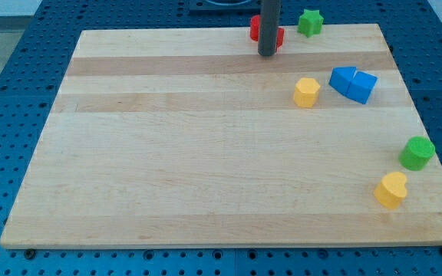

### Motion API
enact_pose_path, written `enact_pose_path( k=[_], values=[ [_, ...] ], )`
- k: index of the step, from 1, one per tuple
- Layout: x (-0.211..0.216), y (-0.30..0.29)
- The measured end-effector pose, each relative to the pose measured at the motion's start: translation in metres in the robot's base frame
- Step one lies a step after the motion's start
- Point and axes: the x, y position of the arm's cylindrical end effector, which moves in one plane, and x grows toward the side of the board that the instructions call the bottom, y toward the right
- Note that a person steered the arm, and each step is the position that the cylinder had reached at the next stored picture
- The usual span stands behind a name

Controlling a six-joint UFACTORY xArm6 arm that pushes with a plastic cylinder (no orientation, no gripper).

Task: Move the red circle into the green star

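The red circle [256,29] lies at the view's top edge of the wooden board, partly hidden behind the rod. The green star [309,22] lies a short way to its right, apart from it. My tip [267,54] rests on the board right in front of another red block, touching or nearly touching it. The rod rises out of the view's top.
A yellow block [307,92] and a blue block [353,83] lie right of centre. A green round block [417,152] and a yellow heart-like block [391,189] lie near the board's right edge [428,130]. Blue perforated table surrounds the board.
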Motion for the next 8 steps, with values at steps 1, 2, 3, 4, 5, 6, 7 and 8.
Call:
enact_pose_path(
  k=[1,2,3,4,5,6,7,8],
  values=[
    [0.000,-0.036],
    [-0.019,-0.083],
    [-0.055,-0.084],
    [-0.064,-0.055],
    [-0.063,-0.027],
    [-0.063,-0.009],
    [-0.063,-0.008],
    [-0.063,-0.008]
  ],
)
